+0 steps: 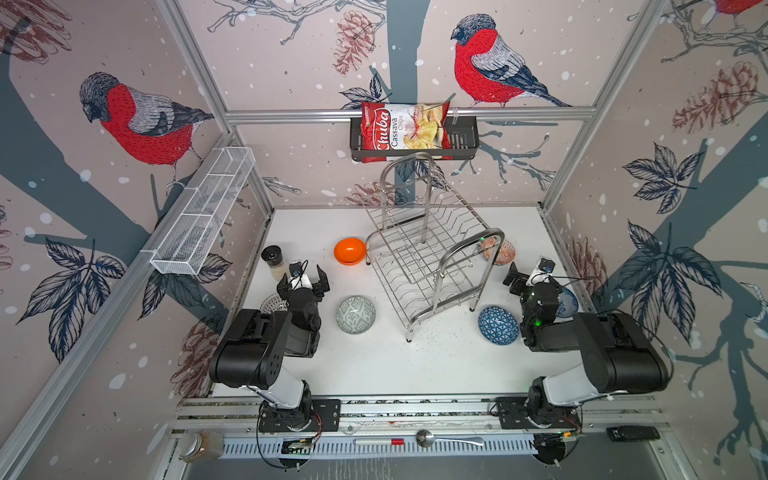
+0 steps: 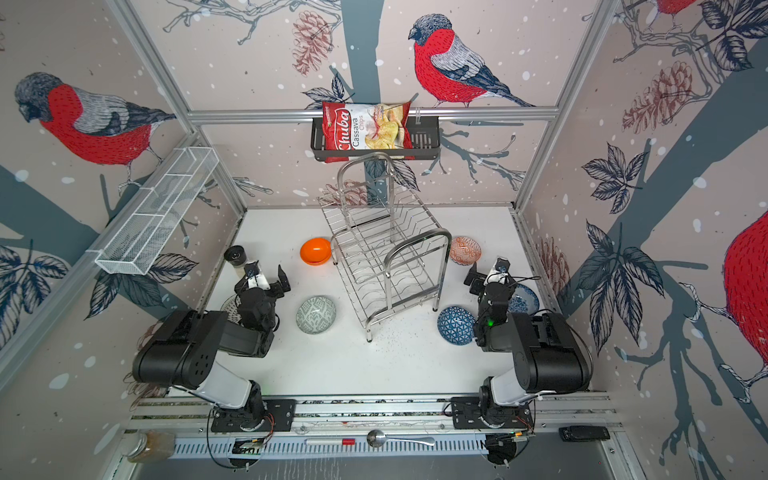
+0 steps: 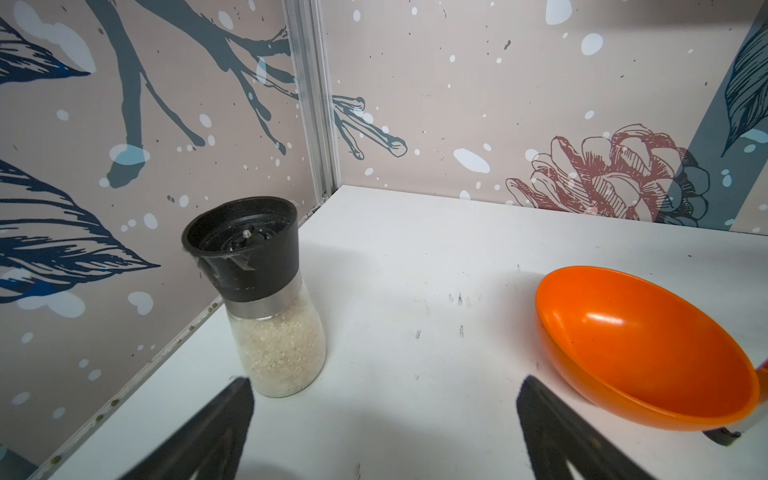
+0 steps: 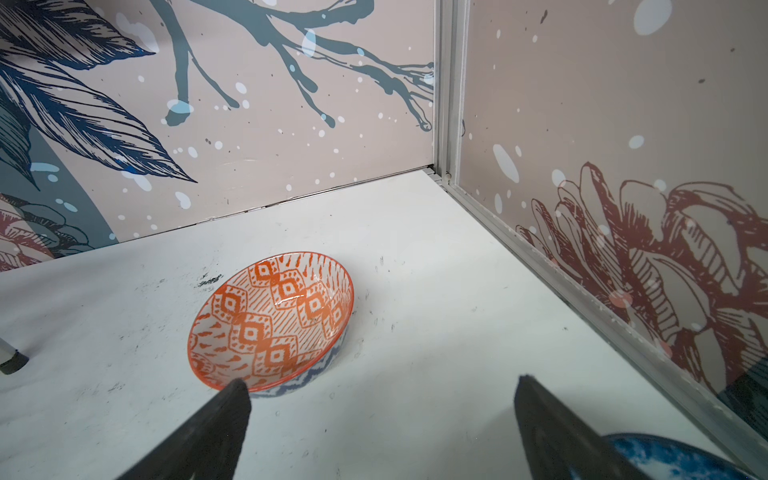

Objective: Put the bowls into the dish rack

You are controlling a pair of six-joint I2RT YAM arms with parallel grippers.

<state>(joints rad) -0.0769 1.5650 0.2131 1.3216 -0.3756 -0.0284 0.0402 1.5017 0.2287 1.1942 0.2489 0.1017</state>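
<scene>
The steel dish rack (image 1: 419,245) stands mid-table with nothing in it. Around it lie the bowls: orange (image 1: 350,250) (image 3: 648,345), grey-green (image 1: 355,314), dark-blue triangle (image 1: 498,325), red-orange (image 1: 505,253) (image 4: 270,320), blue-floral (image 1: 568,302) half under the right arm, and white-ribbed (image 1: 271,302) half under the left arm. My left gripper (image 1: 302,284) (image 3: 385,386) is open over bare table between the shaker and the orange bowl. Just short of the red-orange bowl, my right gripper (image 1: 530,276) (image 4: 382,384) hangs open and holds nothing.
A glass shaker jar (image 1: 274,259) (image 3: 266,299) with a black lid stands by the left wall. A white mesh basket (image 1: 203,212) hangs on that wall. A black shelf (image 1: 465,139) with a chips bag hangs above the rack. A spoon (image 1: 440,439) lies on the front rail.
</scene>
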